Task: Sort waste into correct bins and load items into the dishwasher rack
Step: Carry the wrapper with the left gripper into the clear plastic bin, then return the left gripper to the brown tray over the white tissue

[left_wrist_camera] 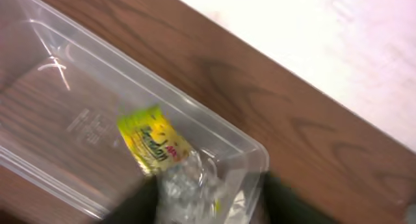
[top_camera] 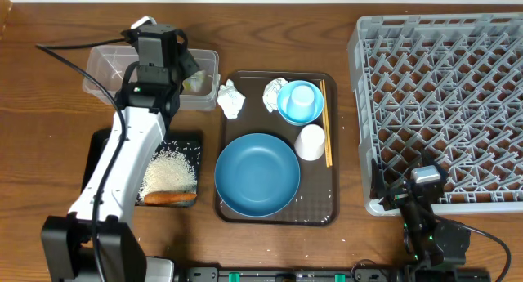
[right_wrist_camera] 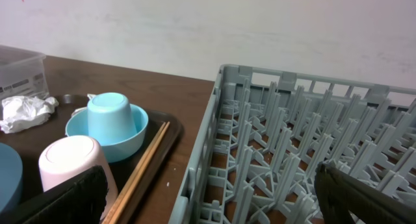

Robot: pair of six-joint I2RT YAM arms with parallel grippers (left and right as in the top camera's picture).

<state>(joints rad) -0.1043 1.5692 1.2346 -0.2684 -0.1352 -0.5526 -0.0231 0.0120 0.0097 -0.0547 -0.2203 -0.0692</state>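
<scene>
Overhead view, with the two wrist views. The left arm reaches from the 7 o'clock edge of the worktop (top_camera: pixel 33 102) to the clear plastic tub (top_camera: pixel 106 63) at 10 o'clock. The left tool (top_camera: pixel 189 76) hangs over the tub's 3 o'clock end. In its wrist view the dark, blurred fingers (left_wrist_camera: pixel 140 204) stand apart. The yellow-and-silver foil wrapper (left_wrist_camera: pixel 156 145) lies inside the tub between them; whether a finger touches it cannot be told.

The black tray (top_camera: pixel 189 139) sits at 8 o'clock, partly under the arm. It holds the loose white rice (top_camera: pixel 172 169) and, on its 6 o'clock side, the orange carrot (top_camera: pixel 170 198).

The brown serving tray (top_camera: pixel 327 212) is at the centre. It carries the blue plate (top_camera: pixel 257 174) at 7 o'clock and the light blue bowl (top_camera: pixel 288 110) at 1 o'clock, with the light blue cup (top_camera: pixel 304 95) upside down in it. Just beside the bowl at 5 o'clock stands the white cup (top_camera: pixel 310 141), also upside down. The chopsticks (top_camera: pixel 325 123) lie along the 3 o'clock rim. One crumpled tissue (top_camera: pixel 274 93) touches the bowl at 9 o'clock; another tissue wad (top_camera: pixel 231 99) sits at the tray's 11 o'clock corner.

The grey dishwasher rack (top_camera: pixel 445 86) fills the 3 o'clock side. The right tool (right_wrist_camera: pixel 211 198), at 5 o'clock beside the rack, is spread wide and holds nothing.
</scene>
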